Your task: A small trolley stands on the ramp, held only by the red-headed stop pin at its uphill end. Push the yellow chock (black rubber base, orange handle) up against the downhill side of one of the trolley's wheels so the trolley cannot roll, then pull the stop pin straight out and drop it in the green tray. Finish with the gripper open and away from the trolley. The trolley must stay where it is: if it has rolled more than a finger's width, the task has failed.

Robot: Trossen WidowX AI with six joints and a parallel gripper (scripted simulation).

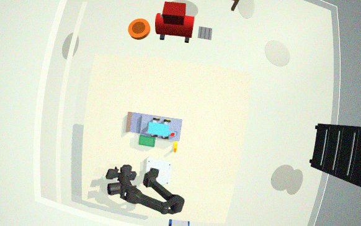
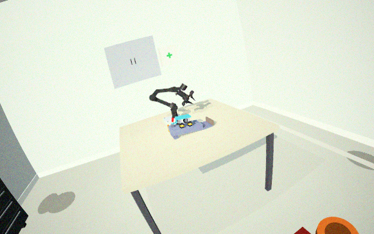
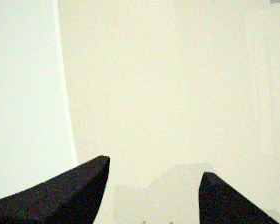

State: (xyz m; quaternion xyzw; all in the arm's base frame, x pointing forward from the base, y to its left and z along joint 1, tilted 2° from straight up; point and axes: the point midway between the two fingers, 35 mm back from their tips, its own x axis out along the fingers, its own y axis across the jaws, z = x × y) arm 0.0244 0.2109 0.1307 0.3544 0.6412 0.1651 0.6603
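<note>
- The desk (image 1: 209, 102) (image 2: 153, 157) (image 3: 141, 90) carries a slate-blue ramp (image 1: 177, 124) (image 2: 185, 130), set well inside all four edges; in the top view its long sides run roughly along the desk's upper and lower edges.
- A turquoise four-wheeled trolley (image 1: 158, 128) (image 2: 183, 117) stands on the ramp, nearer the end that faces the desk's right edge in the top view.
- The red-headed stop pin (image 1: 172, 134) (image 2: 173, 119) is at the trolley's uphill end, on that same right-hand side.
- A brown end board (image 1: 129, 122) (image 2: 209, 121) closes the ramp's low end, towards the desk's left edge from above.
- The yellow chock (image 1: 175, 146) (image 2: 168, 128), orange handle included, is off the ramp, just beside its right end on the side facing the desk's lower edge in the top view; it is apart from the wheels.
- The green tray (image 1: 147, 141) lies next to the ramp on that same side, farther left.
- The arm's white base plate (image 1: 169, 164) (image 2: 166, 119) sits between the ramp and the desk's lower edge.
- The end effector (image 1: 118, 171) (image 2: 193, 101) (image 3: 155, 173) is raised over the desk's lower-left corner area from above, partly open, nothing between its fingers.
</note>
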